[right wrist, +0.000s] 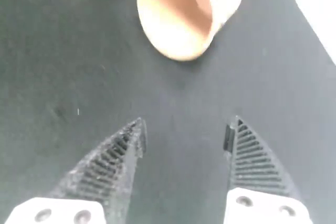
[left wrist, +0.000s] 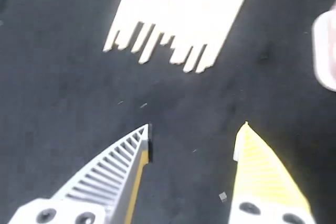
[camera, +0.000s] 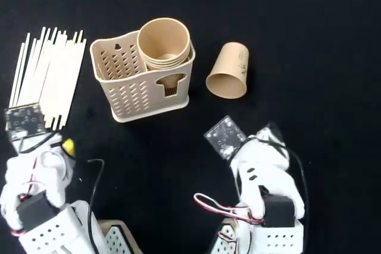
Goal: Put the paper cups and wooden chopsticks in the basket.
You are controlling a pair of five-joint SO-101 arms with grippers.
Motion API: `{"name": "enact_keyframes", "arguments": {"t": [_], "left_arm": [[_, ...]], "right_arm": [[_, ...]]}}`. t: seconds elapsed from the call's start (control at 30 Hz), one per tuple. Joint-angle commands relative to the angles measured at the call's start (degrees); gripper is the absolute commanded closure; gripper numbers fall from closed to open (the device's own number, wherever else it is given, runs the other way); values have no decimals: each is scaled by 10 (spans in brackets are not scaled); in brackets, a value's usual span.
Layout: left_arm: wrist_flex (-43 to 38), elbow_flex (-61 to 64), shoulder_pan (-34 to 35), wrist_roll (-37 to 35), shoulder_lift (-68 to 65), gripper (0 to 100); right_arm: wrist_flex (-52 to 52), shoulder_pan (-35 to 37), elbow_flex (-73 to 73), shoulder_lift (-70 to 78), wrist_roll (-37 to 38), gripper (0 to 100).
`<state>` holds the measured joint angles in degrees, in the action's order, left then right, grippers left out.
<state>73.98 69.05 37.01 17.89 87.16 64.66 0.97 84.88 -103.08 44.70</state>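
The left pincer (left wrist: 195, 127) is spread wide and holds nothing, its white and yellow tips hanging just above bare black counter (left wrist: 63, 77). A little ahead of those tips lie the near ends of the wooden chopsticks (left wrist: 178, 9), a flat fanned bundle on the cloth. In the high view the bundle (camera: 44, 75) lies to the left of the basket (camera: 137, 93), apart from it.

The right pincer (right wrist: 186, 121) is equally wide and empty, its 2 dark tips over the counter and pointed at the loose paper cup (right wrist: 184, 9). That cup lies on its side with its mouth turned toward the pincer. In the high view it (camera: 228, 71) sits just right of the basket, not touching it.

The basket stands upright, and its right compartment holds the nested paper cups (camera: 164, 43), mouths up. How many are stacked there I cannot tell. The left compartment looks empty from above.

By my reading, the cup half is nearly done, with 1 cup left outside. The chopstick half has not begun: the whole bundle seems to lie on the counter and no stick shows inside the basket. Each arm faces its own remaining item, so 2 grasps and 2 placements are probably left, more if the sticks cannot go in 1 lift.
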Motion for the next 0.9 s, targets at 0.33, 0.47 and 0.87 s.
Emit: {"name": "enact_keyframes", "arguments": {"t": [0.33,0.47,0.87], "left_arm": [[-88,116,-104,-57,8,737],[-88,124,-104,-59,8,739],[-86,130,-101,-85,8,740]], "right_arm": [[-287,1,-59,311,30,673],[-348,-17,-134,483,27,675],[-512,-19,-303,832,4,676]]}}
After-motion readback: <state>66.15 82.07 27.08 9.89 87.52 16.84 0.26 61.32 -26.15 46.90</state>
